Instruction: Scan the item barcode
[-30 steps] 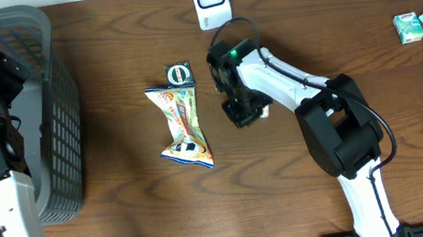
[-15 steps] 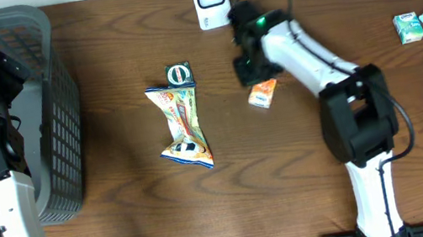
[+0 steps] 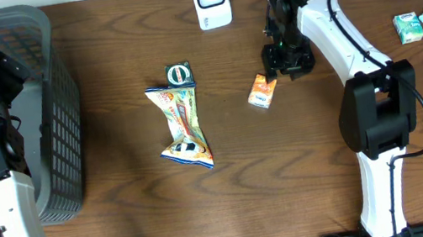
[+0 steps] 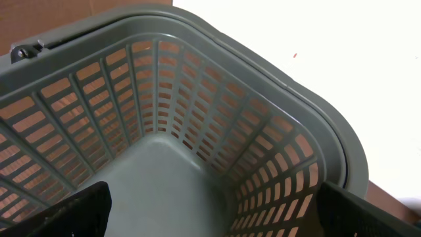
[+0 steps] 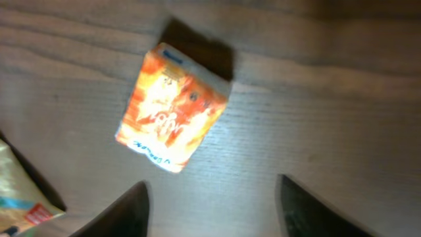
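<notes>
Flagging risks on the right side. The right gripper (image 3: 286,62) is released, fingers (image 5: 128,210) spread with nothing between them. The orange packet (image 3: 262,91) lies flat on the table (image 3: 288,174), just beside the claw and well apart from the scanner (image 3: 210,0).

My concerns:
- No barcode shows on the packet's upper face in the wrist view. If it's on the underside, presenting the packet as it lies gives no read.
- The packet sits skewed to the finger line. Closing from here, I'd likely catch a corner, so it twists or pops out mid-carry.
- It's thin and flat on wood. If the tips come down short, they shove it instead of pinching it, possibly toward the snack bag (image 3: 181,127).
- The wrist view is dim and soft, so I can't judge the packet's edge height well.

The left gripper (image 4: 210,220) is wide open over the basket (image 4: 197,99), holding nothing and not a factor. I'd square the wrist to the packet before any pinch.
</notes>
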Available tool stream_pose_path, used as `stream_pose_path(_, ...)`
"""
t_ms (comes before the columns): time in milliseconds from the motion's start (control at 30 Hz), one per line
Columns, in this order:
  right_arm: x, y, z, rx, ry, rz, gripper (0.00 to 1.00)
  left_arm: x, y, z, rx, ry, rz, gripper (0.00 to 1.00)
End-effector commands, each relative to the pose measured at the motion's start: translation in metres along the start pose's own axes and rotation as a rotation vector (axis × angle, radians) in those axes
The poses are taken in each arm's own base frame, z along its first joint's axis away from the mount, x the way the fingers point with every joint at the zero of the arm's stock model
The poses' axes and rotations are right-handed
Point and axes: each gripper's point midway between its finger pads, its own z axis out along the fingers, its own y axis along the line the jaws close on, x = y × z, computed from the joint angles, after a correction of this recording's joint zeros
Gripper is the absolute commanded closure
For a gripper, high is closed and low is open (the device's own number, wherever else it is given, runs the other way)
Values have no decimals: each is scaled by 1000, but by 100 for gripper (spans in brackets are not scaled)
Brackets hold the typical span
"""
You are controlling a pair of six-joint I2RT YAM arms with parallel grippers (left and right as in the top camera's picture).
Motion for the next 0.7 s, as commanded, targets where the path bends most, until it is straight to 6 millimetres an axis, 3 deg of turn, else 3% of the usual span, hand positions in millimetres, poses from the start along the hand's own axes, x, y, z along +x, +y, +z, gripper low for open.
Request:
stream_pose_path(0, 7, -1, 15, -8, 45, -31, 35, -7, 0, -3, -1, -16, 6, 2)
stream_pose_path(233, -3, 5, 38, -95, 10, 32, 41, -7, 0, -3, -1, -16, 6, 2)
stream_pose_path(500, -9, 14, 42, -265, -1, 50, 47, -7, 0, -3, -1, -16, 6, 2)
stream_pose_path(667, -3, 14, 53, -282, 17, 56, 48, -7, 0, -3, -1, -16, 6, 2)
